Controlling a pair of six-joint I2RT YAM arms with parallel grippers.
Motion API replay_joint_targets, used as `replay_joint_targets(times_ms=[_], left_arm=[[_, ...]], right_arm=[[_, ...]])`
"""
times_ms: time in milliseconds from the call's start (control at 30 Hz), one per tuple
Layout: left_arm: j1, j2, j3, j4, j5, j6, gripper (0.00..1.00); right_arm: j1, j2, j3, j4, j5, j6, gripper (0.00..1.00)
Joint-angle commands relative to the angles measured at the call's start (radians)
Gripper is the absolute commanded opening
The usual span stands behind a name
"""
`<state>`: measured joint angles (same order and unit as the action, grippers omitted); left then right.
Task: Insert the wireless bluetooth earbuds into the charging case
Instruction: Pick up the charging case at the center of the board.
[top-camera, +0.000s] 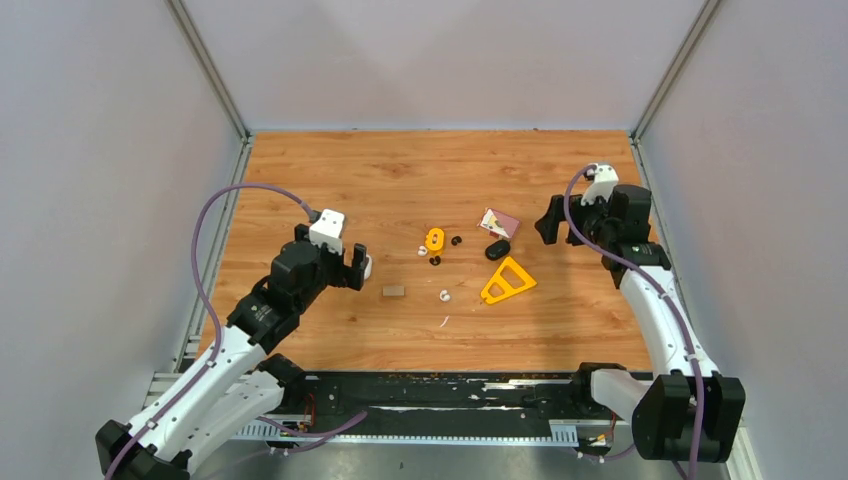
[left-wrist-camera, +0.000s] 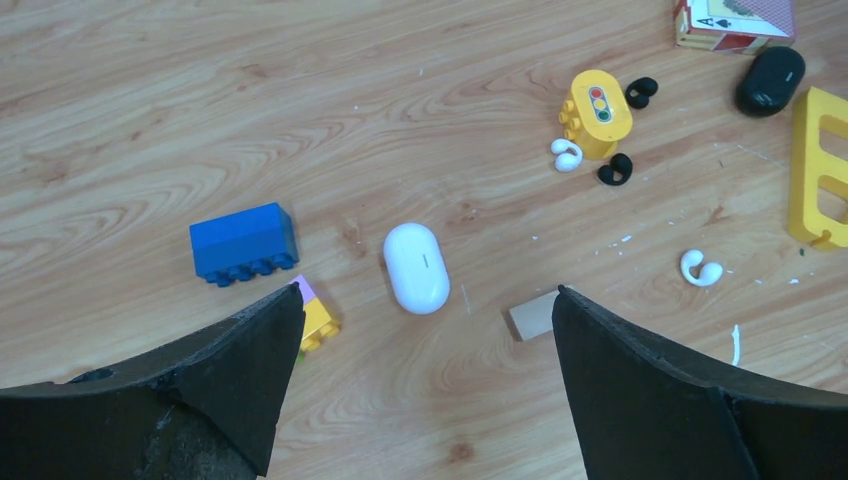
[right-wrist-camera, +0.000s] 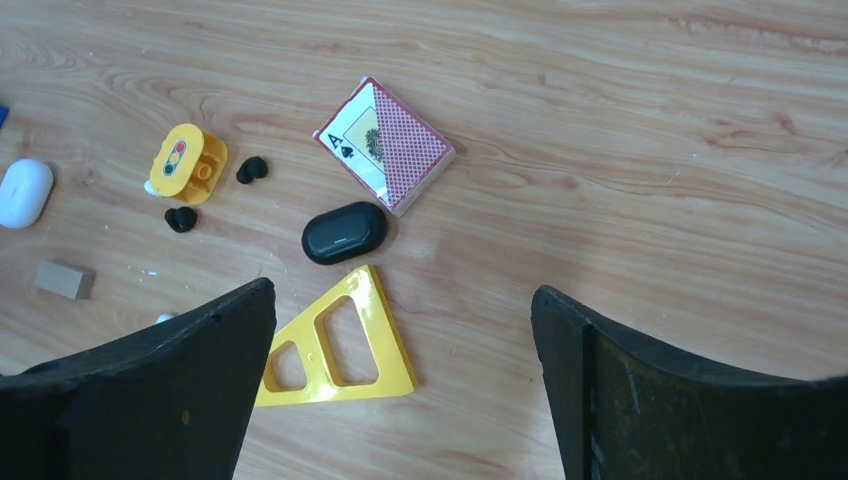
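Wood-grain tabletop (top-camera: 400, 180) fills a grey-walled booth, with the clutter in a loose band across its middle. The left gripper (top-camera: 356, 266) hangs with its fingers spread wide and nothing between them, directly over the white charging case (left-wrist-camera: 417, 267), which lies flat with its lid closed. That placement reads as a line-up for taking the case, which likely has to be opened before any bud can go in. The right gripper (top-camera: 547, 222) is likewise wide apart and empty, poised to the right of the black charging case (right-wrist-camera: 344, 232), also closed, probably for the same reason. All four buds lie loose on the wood, outside both cases. One white earbud (left-wrist-camera: 566, 155) and a black earbud (left-wrist-camera: 614, 169) sit just beside the yellow traffic-light brick (left-wrist-camera: 598, 112), another black earbud (left-wrist-camera: 640, 92) lies on its far side, and a second white earbud (left-wrist-camera: 701, 268) rests apart, near the yellow triangle (left-wrist-camera: 820, 165). Around the white case are a blue brick (left-wrist-camera: 243, 243), a small yellow-and-pink brick (left-wrist-camera: 315, 318) and a tan block (left-wrist-camera: 533, 315); the last two lie near where the fingers would descend and could be nudged. A pack of playing cards (right-wrist-camera: 388, 145) crowds the black case on one side, the triangle's tip on the other.
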<state>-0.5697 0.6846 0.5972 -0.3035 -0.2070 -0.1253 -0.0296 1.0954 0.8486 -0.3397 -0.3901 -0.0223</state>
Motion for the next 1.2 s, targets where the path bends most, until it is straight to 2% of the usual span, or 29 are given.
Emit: replay_joint_targets(times_ms=[0,67,233,400,467,500,667,800,900,1167], left_arm=[[-0.002,0.005,0.000,0.036,0.050,-0.011,1.00],[-0.002,0.038,0.009,0.009,0.021,-0.021,1.00],[-0.002,0.159,0.064,-0.065,0.004,-0.020,0.96],[-0.001,0.252,0.098,-0.114,0.049,-0.012,0.87],[-0.002,0.289,0.120,-0.145,0.025,-0.016,0.77],[-0.001,0.309,0.137,-0.171,-0.012,-0.023,0.77],[-0.002,0.400,0.166,-0.165,0.020,-0.055,0.80],[-0.002,0.551,0.284,-0.260,-0.036,-0.115,0.75],[-0.004,0.606,0.301,-0.238,-0.014,-0.188,0.73],[-0.003,0.771,0.366,-0.244,-0.144,-0.198,0.74]], right_arm=[[-0.003,-0.063,-0.040,0.059,-0.090,-0.100,0.99],[-0.001,-0.056,-0.058,0.062,-0.242,-0.230,0.99],[0.075,0.008,-0.059,-0.011,-0.345,-0.367,0.99],[0.083,-0.034,-0.130,0.012,-0.433,-0.406,0.96],[0.083,-0.060,-0.144,0.007,-0.426,-0.427,0.96],[0.084,-0.068,-0.146,0.008,-0.413,-0.429,0.96],[0.085,-0.082,-0.146,0.017,-0.406,-0.437,0.96],[0.085,-0.068,-0.142,-0.005,-0.389,-0.473,0.95],[0.085,-0.071,-0.137,-0.014,-0.385,-0.485,0.95],[0.086,-0.110,-0.143,-0.026,-0.380,-0.500,0.95]])
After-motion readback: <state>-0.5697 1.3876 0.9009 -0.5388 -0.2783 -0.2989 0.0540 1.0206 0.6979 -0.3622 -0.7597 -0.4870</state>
